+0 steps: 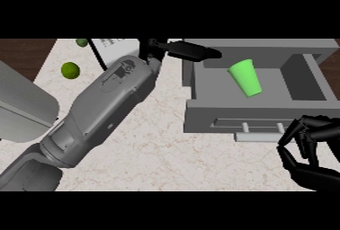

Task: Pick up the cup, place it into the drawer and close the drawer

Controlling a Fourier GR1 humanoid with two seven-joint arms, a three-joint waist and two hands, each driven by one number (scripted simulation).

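Head view shows you the cup [246, 77] lying in the open drawer [199, 114]. It is likely light, stiff and smooth, so take it round the wall. Left hand [187, 49] has its fingers straight and holds nothing. Right hand [312, 152] is curled and holds nothing, beside the handle [259, 135]. One cup, one drawer, two limes [69, 69].

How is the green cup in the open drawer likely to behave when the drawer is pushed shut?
The green cup seems to lie tilted on its side, so its round, tapered wall may let it roll in a curve. It looks thin and light, so it could slide across the bare floor of the drawer.
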